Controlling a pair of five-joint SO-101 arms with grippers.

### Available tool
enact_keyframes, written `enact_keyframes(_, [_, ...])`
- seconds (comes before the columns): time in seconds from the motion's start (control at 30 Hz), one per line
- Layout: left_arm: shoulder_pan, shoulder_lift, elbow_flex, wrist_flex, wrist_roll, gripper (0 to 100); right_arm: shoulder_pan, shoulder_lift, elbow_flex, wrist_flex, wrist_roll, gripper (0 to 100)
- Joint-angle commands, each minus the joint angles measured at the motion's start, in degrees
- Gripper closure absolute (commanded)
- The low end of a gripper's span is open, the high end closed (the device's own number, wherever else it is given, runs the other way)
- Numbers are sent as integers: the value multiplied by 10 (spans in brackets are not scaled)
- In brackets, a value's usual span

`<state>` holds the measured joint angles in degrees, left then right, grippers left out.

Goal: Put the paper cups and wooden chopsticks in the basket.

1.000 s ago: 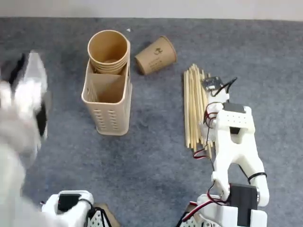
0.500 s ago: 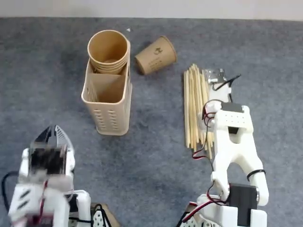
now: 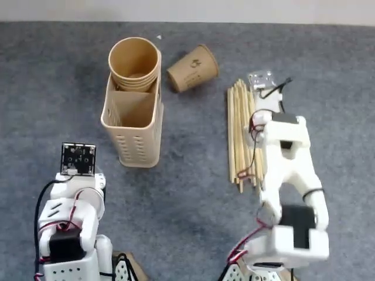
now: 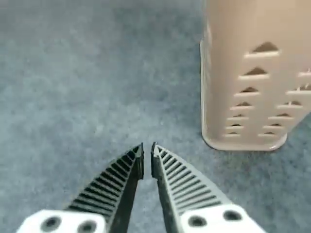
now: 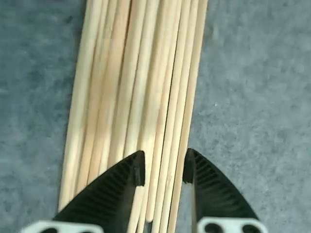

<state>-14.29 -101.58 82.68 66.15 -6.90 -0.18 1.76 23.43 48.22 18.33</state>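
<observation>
From my high view, the basket (image 3: 137, 146) stands upper left of centre, with a stack of paper cups (image 3: 135, 61) in its upper compartment. The wooden chopsticks (image 3: 239, 132) lie bundled right of centre. 1 loose cup (image 3: 192, 68) lies on its side at top centre. My right gripper (image 5: 164, 167) hovers over the chopsticks, fingers slightly parted. My left gripper (image 4: 147, 151), closed and empty, sits on the lower-left arm.

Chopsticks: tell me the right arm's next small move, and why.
Probably lower the right gripper a little and close it. It sits open over the chopsticks, with a few sticks running between its tips, and the bundle lies outside the basket.
</observation>
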Motion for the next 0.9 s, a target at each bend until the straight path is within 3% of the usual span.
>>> enact_keyframes(0.0, [-6, -1, 2, -11, 7, 943, -6, 53, -63, -9, 6, 860])
enact_keyframes(0.2, [-7, -1, 5, -12, 7, 944, 16, 131, -103, -9, 9, 865])
enact_keyframes(0.37, [-4, -1, 5, -12, 7, 944, 40, 150, -109, -9, 10, 984])
enact_keyframes(0.57, [-4, -1, 7, -18, 7, 944, 58, 144, -124, -8, 6, 992])
enact_keyframes(0.87, [-4, -1, 58, -91, 5, 944, 43, -58, -151, -7, -84, 992])
